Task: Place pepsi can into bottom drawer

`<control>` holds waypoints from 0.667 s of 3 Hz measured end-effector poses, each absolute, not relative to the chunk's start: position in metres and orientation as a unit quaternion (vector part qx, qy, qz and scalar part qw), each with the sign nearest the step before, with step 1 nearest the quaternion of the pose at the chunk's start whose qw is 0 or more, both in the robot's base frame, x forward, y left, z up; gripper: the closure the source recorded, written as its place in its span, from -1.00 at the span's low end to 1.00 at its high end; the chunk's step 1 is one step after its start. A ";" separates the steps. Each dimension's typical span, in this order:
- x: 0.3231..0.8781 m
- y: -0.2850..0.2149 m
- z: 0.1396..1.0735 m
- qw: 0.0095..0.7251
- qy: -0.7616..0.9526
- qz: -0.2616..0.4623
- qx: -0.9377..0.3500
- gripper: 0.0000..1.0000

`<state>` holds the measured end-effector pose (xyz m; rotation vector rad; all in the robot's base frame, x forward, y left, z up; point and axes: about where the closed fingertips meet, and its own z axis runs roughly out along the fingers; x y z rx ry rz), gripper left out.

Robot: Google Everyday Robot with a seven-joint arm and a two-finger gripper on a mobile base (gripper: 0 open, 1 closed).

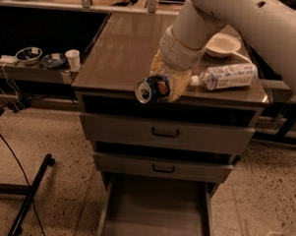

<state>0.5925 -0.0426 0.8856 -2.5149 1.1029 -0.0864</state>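
Observation:
My gripper (pixel 161 86) is shut on the pepsi can (pixel 151 88), a small blue can held on its side with a silver end facing the camera. It hangs in the air over the front edge of the cabinet top (pixel 126 50), above the closed upper drawers. The bottom drawer (pixel 154 209) is pulled open below, a wide plain grey tray with nothing in it. The white arm reaches down from the upper right.
A clear plastic water bottle (pixel 226 76) lies on the cabinet top at right, with a white bowl (pixel 221 45) behind it. Two upper drawers with black handles (pixel 165 133) are shut. A shelf at left holds bowls and a cup (pixel 72 59). A black stand leg (pixel 29 196) lies on the floor.

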 end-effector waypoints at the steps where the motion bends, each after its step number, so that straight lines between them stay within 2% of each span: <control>1: 0.600 -0.043 0.872 0.238 0.395 0.009 -0.888 1.00; 2: 0.596 -0.036 0.812 0.319 0.430 0.116 -0.837 1.00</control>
